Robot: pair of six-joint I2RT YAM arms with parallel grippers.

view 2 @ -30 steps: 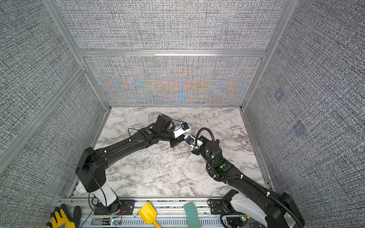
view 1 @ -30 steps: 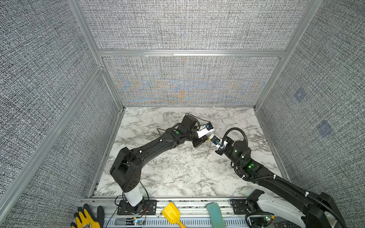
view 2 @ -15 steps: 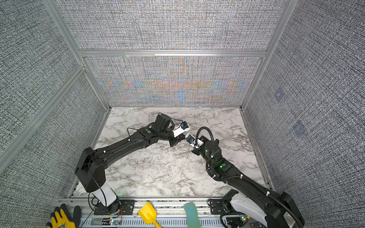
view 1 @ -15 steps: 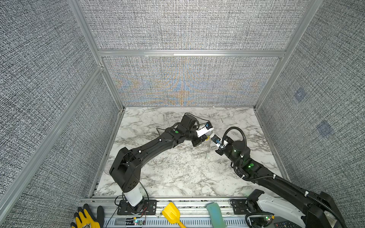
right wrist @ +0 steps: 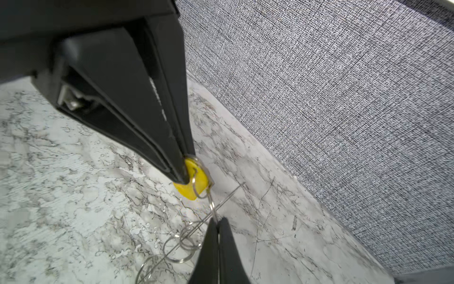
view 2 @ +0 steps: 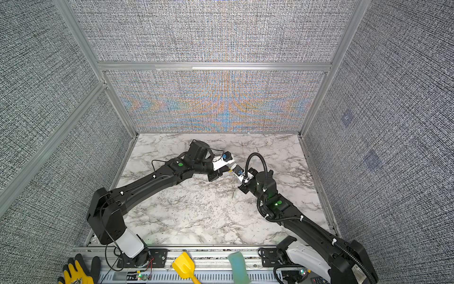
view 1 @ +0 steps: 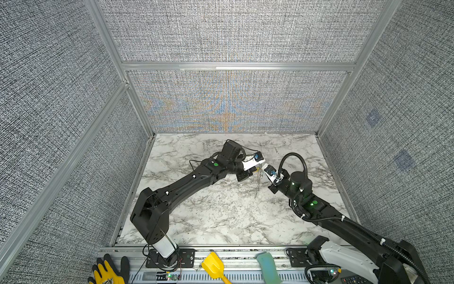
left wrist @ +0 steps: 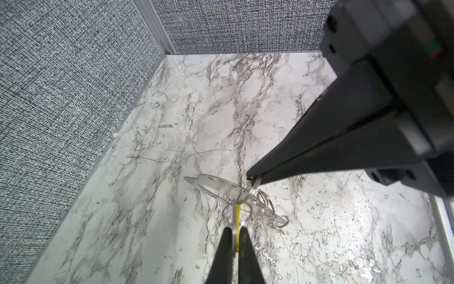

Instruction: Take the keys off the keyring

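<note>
My left gripper (left wrist: 235, 230) is shut on the yellow-tagged key (right wrist: 196, 183), gripped by its tag, seen edge-on as a yellow strip between the fingers. The key's wire ring links to the keyring (left wrist: 213, 183), a flat clear plate hanging above the marble with several split rings (left wrist: 266, 204) on it. My right gripper (right wrist: 217, 221) is shut on one thin split ring right beside the yellow tag. In both top views the two grippers meet tip to tip mid-table, left gripper (view 1: 256, 169), right gripper (view 1: 262, 170), and the keyring (view 1: 258, 183) dangles below them as a thin line.
The marble table (view 1: 221, 216) is boxed in by grey fabric walls on three sides. On the front rail, outside the table, lie a yellow scoop (view 1: 214, 266), a teal block (view 1: 267, 266) and a yellow-black glove (view 1: 108, 271).
Both grippers have risen slightly together, still tip to tip. The keyring plate now shows hanging down below them as a thin line.
</note>
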